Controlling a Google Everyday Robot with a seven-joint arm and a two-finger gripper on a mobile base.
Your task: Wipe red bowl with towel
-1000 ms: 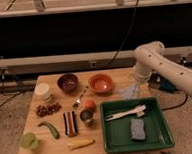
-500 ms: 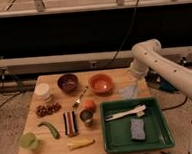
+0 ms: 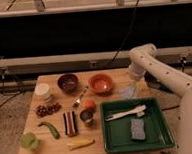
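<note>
Glossy round red bowl [image 3: 101, 83] on wooden table [image 3: 114, 74]; soft, pale, crumpled towel [image 3: 127, 92] just right of it; gripper [image 3: 132, 81] directly above towel, jaws spread wide; contact with cloth unclear.

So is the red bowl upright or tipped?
Upright: the red bowl sits flat on the table, glossy inside facing up. The gripper is by the towel beside it.

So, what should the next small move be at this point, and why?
Probably shift the gripper left, bringing the towel over the red bowl. The gripper hangs right above the towel, near the table's back right edge, and the towel is beside the bowl on its right, not in it, so wiping cannot begin yet.
</note>
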